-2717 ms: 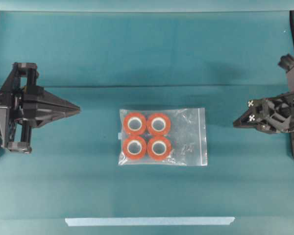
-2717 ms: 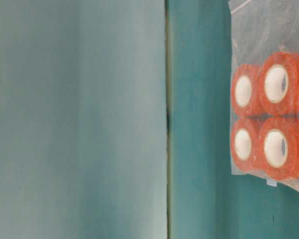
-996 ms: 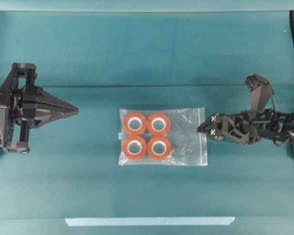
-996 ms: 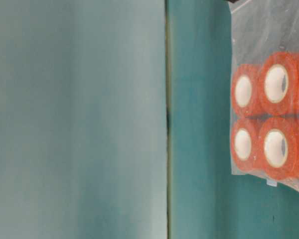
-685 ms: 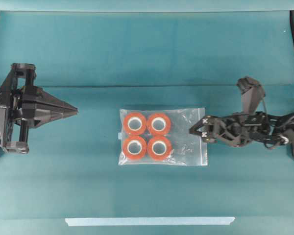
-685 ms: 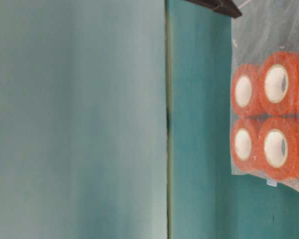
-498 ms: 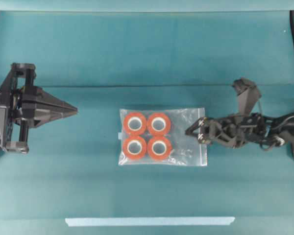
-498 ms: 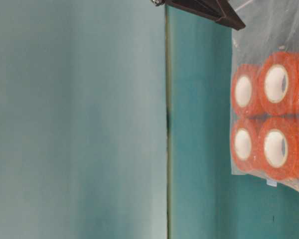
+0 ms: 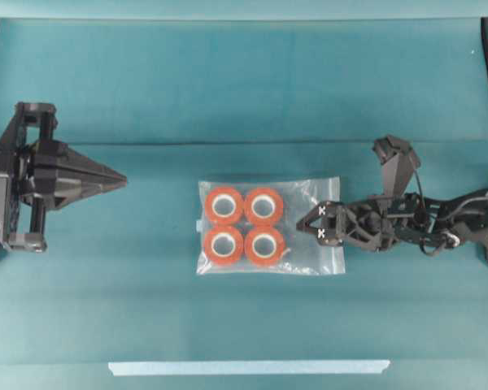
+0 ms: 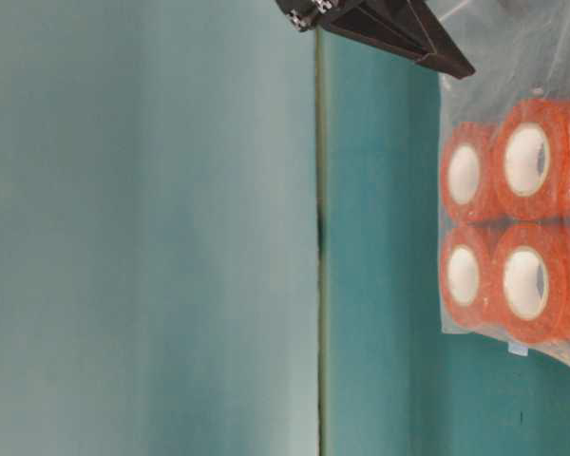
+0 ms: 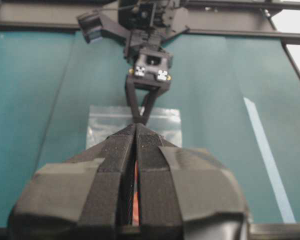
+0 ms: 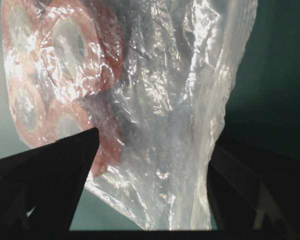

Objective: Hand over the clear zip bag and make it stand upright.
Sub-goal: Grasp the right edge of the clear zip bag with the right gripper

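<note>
Black fingers of the right gripper stand spread wide, one on each side of the zip-strip end of the clear zip bag; in the right wrist view the crinkled plastic fills the gap between them, and contact cannot be confirmed. The bag lies flat on the teal table, mid-surface, its four orange-red tape rolls grouped two by two at the end away from the zip. The left gripper is pressed together, holding nothing, well apart from the bag. A pale tape strip lies near the table's front edge.
</note>
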